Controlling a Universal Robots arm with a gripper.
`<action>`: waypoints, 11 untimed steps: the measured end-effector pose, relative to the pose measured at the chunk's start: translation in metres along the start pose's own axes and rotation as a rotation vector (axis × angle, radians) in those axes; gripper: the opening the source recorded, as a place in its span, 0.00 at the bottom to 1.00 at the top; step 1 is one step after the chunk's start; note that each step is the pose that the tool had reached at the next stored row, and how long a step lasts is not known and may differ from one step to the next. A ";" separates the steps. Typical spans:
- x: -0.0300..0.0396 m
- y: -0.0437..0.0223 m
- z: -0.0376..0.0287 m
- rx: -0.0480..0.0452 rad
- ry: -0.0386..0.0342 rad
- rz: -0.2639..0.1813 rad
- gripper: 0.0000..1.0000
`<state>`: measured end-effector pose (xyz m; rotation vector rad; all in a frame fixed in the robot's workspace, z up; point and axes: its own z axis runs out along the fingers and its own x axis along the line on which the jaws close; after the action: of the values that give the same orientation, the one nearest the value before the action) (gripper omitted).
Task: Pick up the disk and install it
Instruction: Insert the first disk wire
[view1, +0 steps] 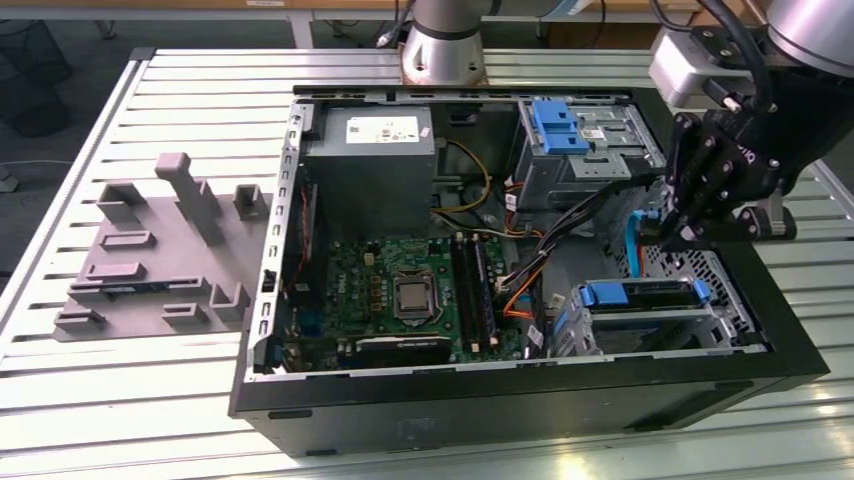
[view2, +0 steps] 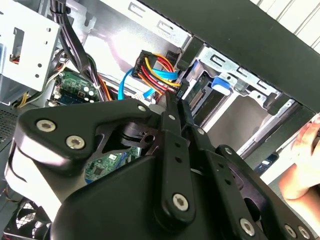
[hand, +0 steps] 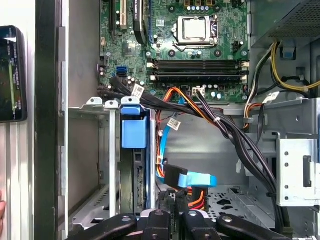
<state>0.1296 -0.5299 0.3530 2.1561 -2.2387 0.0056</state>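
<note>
Presently, your claw (view1: 671, 238) hangs clenched inside the open computer case (view1: 534, 400) on the slatted metal table (view1: 200, 75), beside a grey fixture board (view1: 147, 255).

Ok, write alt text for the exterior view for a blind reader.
A robot pincer hangs inside an open computer case at the exterior view's right, near a drive cage with a blue tab. The motherboard lies mid-case, a grey power supply beyond it, and a grey fixture plate sits on the slatted table.
</note>
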 end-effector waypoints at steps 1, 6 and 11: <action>0.0010 0.0011 0.0000 0.0020 0.0000 0.000 0.16; 0.0059 0.0072 0.0016 0.0180 -0.0008 -0.001 0.16; 0.0112 0.0094 0.0052 0.0284 -0.0008 -0.002 0.16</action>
<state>0.1197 -0.5408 0.3482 2.1722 -2.2511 0.0368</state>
